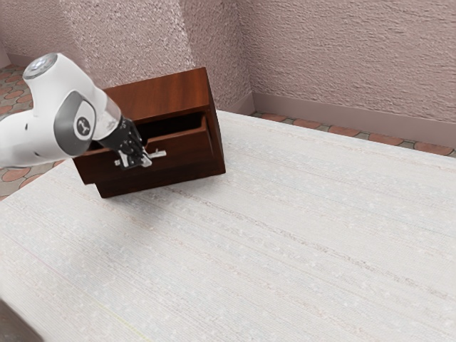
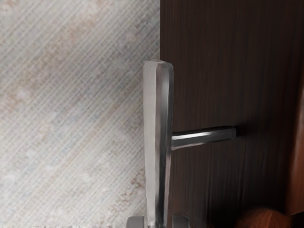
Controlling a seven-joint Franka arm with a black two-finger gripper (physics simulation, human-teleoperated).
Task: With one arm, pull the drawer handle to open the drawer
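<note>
Rough pink plaster walls [image 1: 342, 50] and a terracotta tile floor [image 1: 14, 174] surrounded a pale, whitewashed wood-grain tabletop [image 1: 299, 242]. A dark reddish-brown wooden cabinet [image 1: 167, 92] stood near the tabletop's far edge, towards the exterior view's left. Its drawer [image 1: 178, 153] was slid partly out, with a dark gap showing above the front panel. The white Franka arm [image 1: 50, 121] reached in from the exterior view's left. Its black two-finger gripper [image 1: 137, 158] was at the silver metal bar handle [image 1: 151, 154] on the drawer front. In the wrist view the handle [image 2: 157, 142] stood off the dark panel [image 2: 228, 71] on a short post, with a grey fingertip [image 2: 135, 221] pressed against each side of the bar, so the jaws were clamped on it.
</note>
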